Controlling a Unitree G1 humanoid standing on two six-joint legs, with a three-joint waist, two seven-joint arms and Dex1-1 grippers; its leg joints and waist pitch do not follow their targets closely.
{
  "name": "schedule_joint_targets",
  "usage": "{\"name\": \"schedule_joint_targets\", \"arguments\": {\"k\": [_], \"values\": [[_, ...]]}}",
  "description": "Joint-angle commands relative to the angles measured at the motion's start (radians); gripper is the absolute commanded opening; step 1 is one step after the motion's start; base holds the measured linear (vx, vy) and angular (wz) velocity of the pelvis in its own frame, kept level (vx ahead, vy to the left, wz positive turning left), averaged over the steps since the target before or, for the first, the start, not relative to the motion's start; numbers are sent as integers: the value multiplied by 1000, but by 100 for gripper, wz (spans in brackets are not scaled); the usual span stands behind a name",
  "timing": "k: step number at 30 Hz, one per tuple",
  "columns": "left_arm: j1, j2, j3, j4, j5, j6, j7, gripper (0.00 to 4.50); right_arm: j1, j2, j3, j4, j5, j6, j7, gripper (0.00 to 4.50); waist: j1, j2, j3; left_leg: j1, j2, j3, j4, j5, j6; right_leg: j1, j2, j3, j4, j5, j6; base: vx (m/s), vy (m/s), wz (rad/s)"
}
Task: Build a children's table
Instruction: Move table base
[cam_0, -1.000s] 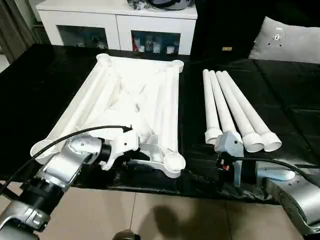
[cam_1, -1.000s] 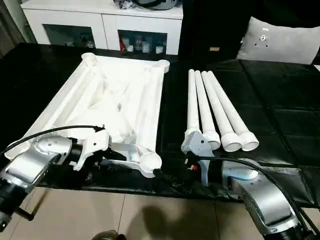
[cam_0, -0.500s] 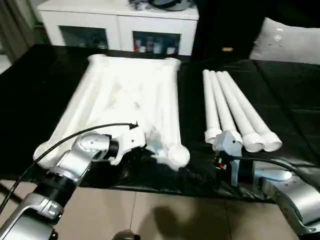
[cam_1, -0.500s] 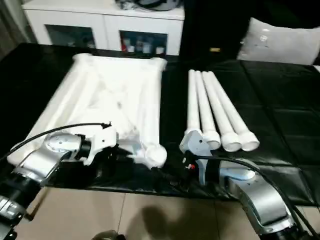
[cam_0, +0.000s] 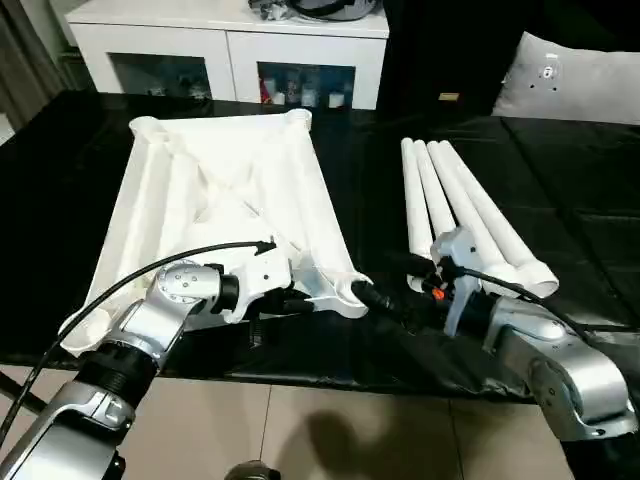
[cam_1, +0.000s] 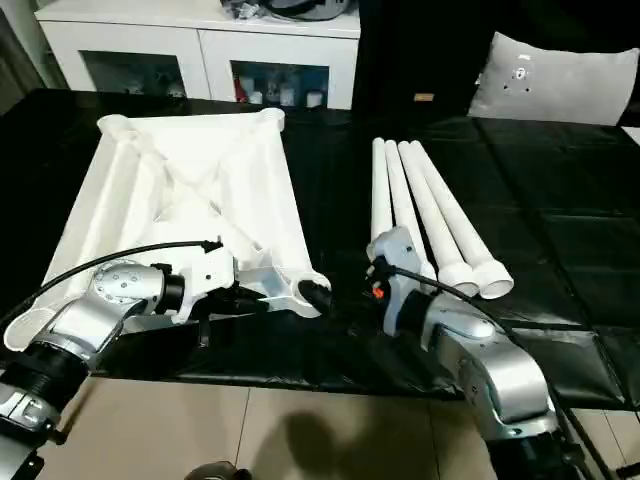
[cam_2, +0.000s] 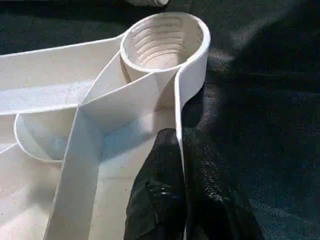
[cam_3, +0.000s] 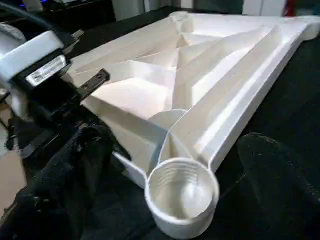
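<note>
Left pincer (cam_2: 177, 200): two black fingers (cam_2: 155, 195) clenched on the thin upright edge wall of the small white plastic square table top (cam_0: 225, 200), one finger inside the wall, one outside, just short of the near round corner socket (cam_2: 164, 41). Socket is threaded inside, mouth up.

Right pincer (cam_3: 165, 200): spread wide, grasping nothing. One black finger (cam_3: 75, 165) lies to one side of that same corner socket, the other (cam_3: 275, 165) to the other side; socket sits between them, apart from both. In the head views this pincer (cam_0: 375, 298) reaches in from the right and stands just beside the corner.

Table top lies upside down, ribbed underside up with diagonal ribs crossing, on the black glossy surface (cam_0: 560, 190), left of centre. Its near right corner is held by the left pincer; far corners point toward the long white cabinet with glass-fronted openings (cam_0: 230, 50).

Four long round tapering white legs (cam_0: 470, 215) lie side by side on the surface, right of the top and apart from it, wide ends toward the robot. The right wrist housing (cam_0: 455, 265) overlaps the near ends of the leftmost legs.

White cushion (cam_0: 580, 75) at far right behind the surface.

Label on the left wrist's white housing (cam_3: 45, 70): small print, cannot be read.
</note>
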Motion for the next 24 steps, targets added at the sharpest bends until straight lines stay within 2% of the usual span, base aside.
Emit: {"name": "schedule_joint_targets", "arguments": {"k": [1, 2, 3, 4, 5, 7, 8, 9, 10, 11, 15, 16, 17, 18, 19, 21, 23, 24], "values": [[25, -22, 42, -28, -31, -38, 34, 1, -51, 32, -9, 47, -101, -45, -125, 450, 6, -5, -63, 21, 88, -35, -71, -145, 16, 31, -112, 52, -74, 24, -225, 0, 0, 0], [25, -23, 43, -29, -31, -38, 35, 27, -53, 34, -9, 50, -106, -46, -132, 450, 3, -6, -62, 20, 90, -37, -74, -135, 8, 29, -113, 51, -72, 25, -227, 0, 0, 0], [29, -26, 50, -39, -30, -38, 51, 43, -77, 52, -12, 76, -153, -61, -199, 450, -2, -3, -61, 25, 84, -33, -74, -153, -11, 24, -108, 50, -76, -7, -227, 0, 0, 0], [42, -26, 61, -75, -41, -1, 59, 54, -120, 73, -20, 115, -194, -18, -289, 450, -1, 3, -62, 27, 85, -34, -75, -153, -20, 24, -108, 51, -75, -14, -229, 0, 0, 0], [45, -24, 63, -86, -41, 9, 63, 58, -133, 81, -26, 127, -198, 4, -317, 450, -2, 3, -63, 27, 84, -33, -74, -159, -26, 24, -107, 51, -74, -15, -232, 0, 0, 0], [63, -15, 72, -143, -44, 57, 76, 81, -190, 109, -50, 179, -214, 103, -424, 450, 2, 13, -65, 28, 86, -34, -74, -154, -31, 24, -105, 52, -71, 13, -235, 0, 0, 0], [63, -15, 72, -143, -44, 57, 76, 91, -190, 109, -50, 179, -214, 103, -424, 450, 1, 12, -66, 32, 87, -35, -75, -150, -36, 22, -103, 51, -69, 30, -234, 0, 0, 0], [77, -10, 81, -184, -54, 85, 83, 97, -223, 118, -56, 211, -213, 135, -451, 450, 4, 16, -66, 30, 85, -34, -75, -153, -38, 24, -101, 51, -68, 47, -229, 0, 0, 0], [112, -4, 115, -284, -86, 171, 113, 104, -314, 150, -88, 306, -191, 171, -502, 450, 2, 27, -68, 29, 84, -38, -75, -153, -50, 26, -104, 50, -61, 66, -233, 0, 0, 0], [124, -4, 127, -318, -102, 204, 119, 111, -345, 162, -102, 340, -178, 175, -511, 450, -8, 18, -66, 27, 82, -38, -77, -175, -63, 28, -104, 48, -63, 52, -245, 0, 0, 0], [146, -12, 153, -383, -115, 265, 160, 149, -436, 172, -107, 473, -199, 164, -537, 450, -3, 20, -64, 27, 79, -31, -72, -154, -63, 28, -98, 51, -66, 76, -232, 0, 0, 0], [153, -16, 159, -401, -113, 284, 174, 157, -471, 174, -110, 536, -211, 144, -545, 450, -5, 5, -66, 23, 78, -30, -71, -127, -54, 33, -98, 51, -62, 101, -230, 0, 0, 0], [153, -16, 160, -402, -112, 285, 175, 163, -474, 175, -111, 541, -212, 143, -546, 450, 0, 11, -67, 25, 78, -30, -71, -119, -50, 32, -99, 50, -62, 102, -227, 0, 0, 0], [161, -19, 165, -420, -102, 303, 192, 181, -512, 180, -119, 611, -228, 121, -560, 450, -4, 11, -67, 24, 79, -30, -69, -115, -52, 32, -102, 50, -62, 102, -234, 0, 0, 0], [166, -19, 167, -428, -92, 310, 204, 192, -533, 181, -123, 650, -236, 107, -568, 450, -3, 8, -66, 24, 79, -29, -69, -118, -52, 31, -101, 50, -62, 86, -236, 0, 0, 0], [170, -19, 168, -433, -85, 314, 212, 208, -545, 182, -125, 673, -240, 100, -573, 450, -2, 9, -65, 24, 79, -28, -70, -122, -51, 30, -98, 50, -65, 78, -225, 0, 0, 0], [191, -18, 170, -474, -78, 345, 234, 216, -588, 185, -147, 749, -238, 107, -612, 450, -2, -1, -67, 25, 79, -26, -70, -101, -42, 32, -96, 50, -63, 100, -215, 0, 0, 0], [195, -19, 171, -484, -81, 355, 238, 226, -595, 186, -152, 761, -237, 108, -617, 450, -4, 1, -68, 22, 79, -28, -69, -93, -41, 34, -99, 50, -59, 107, -219, 0, 0, 0]]}}
